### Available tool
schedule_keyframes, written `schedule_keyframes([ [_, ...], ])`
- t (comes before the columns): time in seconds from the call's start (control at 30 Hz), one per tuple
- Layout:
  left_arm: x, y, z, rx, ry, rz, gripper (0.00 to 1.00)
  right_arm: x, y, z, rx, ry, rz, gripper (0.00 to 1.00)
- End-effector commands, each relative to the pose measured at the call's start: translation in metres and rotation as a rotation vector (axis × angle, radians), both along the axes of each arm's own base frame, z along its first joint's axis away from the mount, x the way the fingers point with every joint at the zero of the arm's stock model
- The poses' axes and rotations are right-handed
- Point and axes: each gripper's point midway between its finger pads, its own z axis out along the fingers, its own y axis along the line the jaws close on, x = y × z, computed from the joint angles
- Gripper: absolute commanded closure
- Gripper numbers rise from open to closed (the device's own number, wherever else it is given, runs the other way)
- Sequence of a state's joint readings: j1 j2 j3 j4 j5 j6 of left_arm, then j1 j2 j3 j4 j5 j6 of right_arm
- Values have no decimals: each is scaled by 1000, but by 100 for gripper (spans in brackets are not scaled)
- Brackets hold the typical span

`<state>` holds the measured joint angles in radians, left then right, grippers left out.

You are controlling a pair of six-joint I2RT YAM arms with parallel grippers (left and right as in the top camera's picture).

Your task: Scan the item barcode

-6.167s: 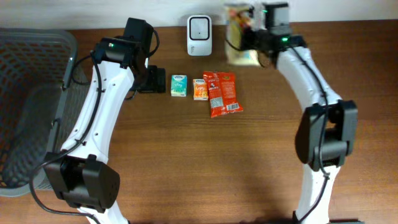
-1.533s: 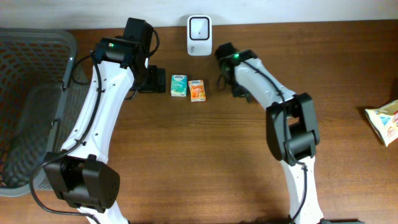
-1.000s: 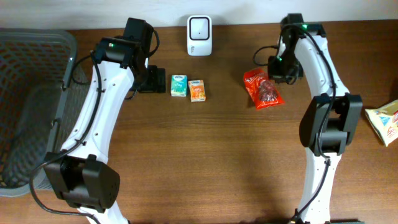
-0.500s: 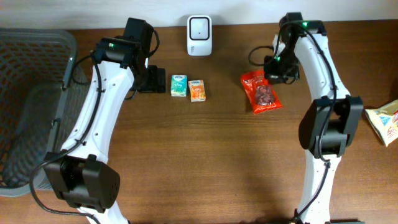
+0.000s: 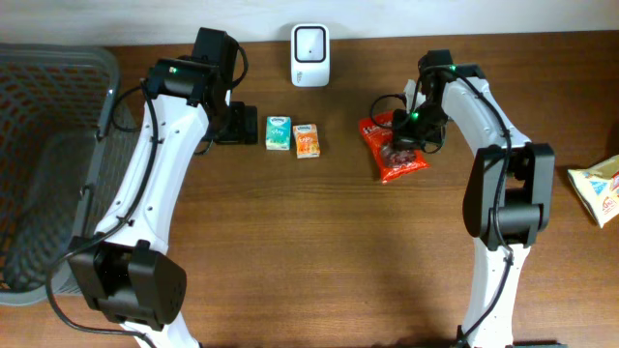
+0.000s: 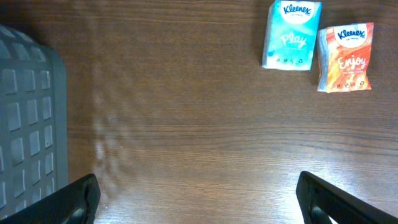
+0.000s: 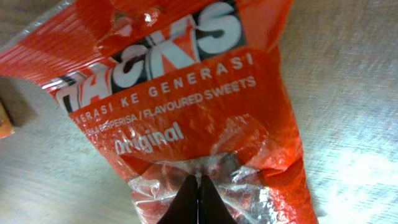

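Over the last second the right gripper [image 5: 410,128], clenched on the red sweets packet [image 5: 392,153], shifted it only slightly leftward. The yellow bag [image 5: 598,191], earlier held up at the scanner, now lay at the table's right edge. Judged: a second item was nearing its scan. Bare wood lay between packet and scanner. Tissue packs [image 5: 279,132] sat left of that path. The left gripper [image 5: 239,124] hung released beside them, with the basket [image 5: 58,68] far left.
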<state>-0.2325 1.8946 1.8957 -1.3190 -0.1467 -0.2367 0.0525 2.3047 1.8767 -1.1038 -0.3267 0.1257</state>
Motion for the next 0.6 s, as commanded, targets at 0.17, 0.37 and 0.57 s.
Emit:
schedule_keyframes([
  [0.17, 1, 2, -1, -4, -1, 18, 1, 5, -9, 56, -92, -60, 11, 27],
  [0.37, 1, 2, -1, -4, -1, 18, 1, -15, -11, 19, -103, -20, 154, 13],
  [0.57, 1, 2, -1, -4, -1, 18, 1, -20, -11, -14, -101, -26, 153, 31],
])
